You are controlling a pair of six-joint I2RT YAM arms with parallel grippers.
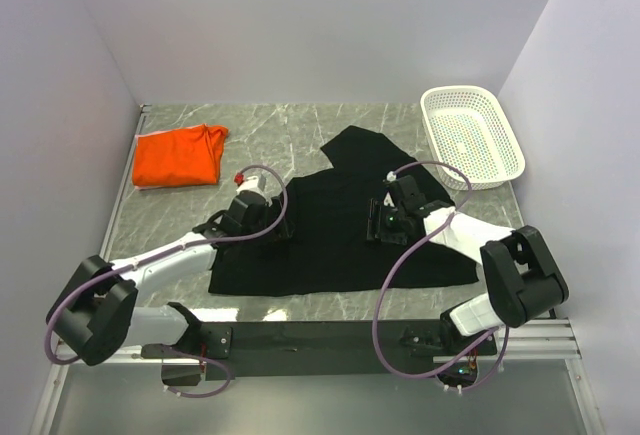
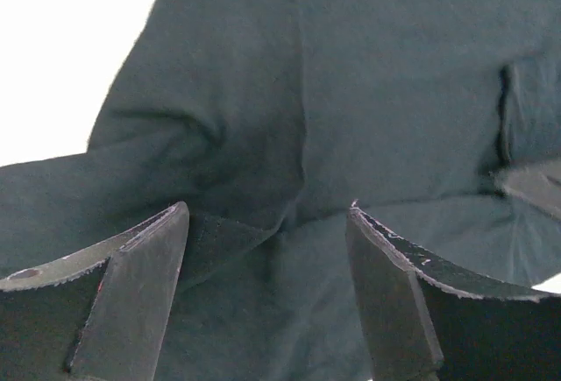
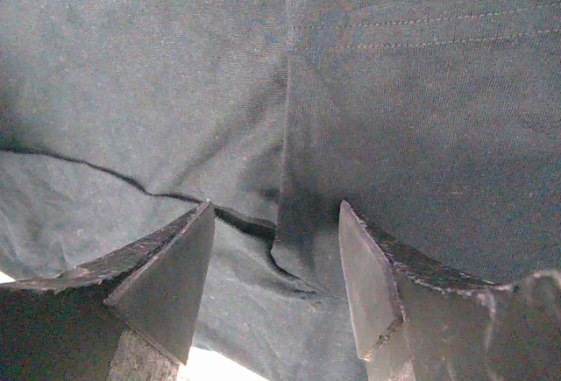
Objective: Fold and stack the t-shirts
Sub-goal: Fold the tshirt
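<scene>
On the worktop (image 1: pixel 290 125), the spread shirt (image 1: pixel 330 245) lies in the middle, near the arms' bases. The folded shirt (image 1: pixel 180 157) lies at the far left, well apart from it. The basket (image 1: pixel 510 150) stands at the far right, near the spread shirt's far corner. The left fingers (image 2: pixel 131 311) are above the spread shirt's left edge, and the right fingers (image 3: pixel 166 285) are above its right half.

No text, label, brand, number or sign can be read on the black t-shirt (image 1: pixel 330 245), the orange t-shirt (image 1: pixel 178 158) or the white mesh basket (image 1: pixel 437 127)
</scene>
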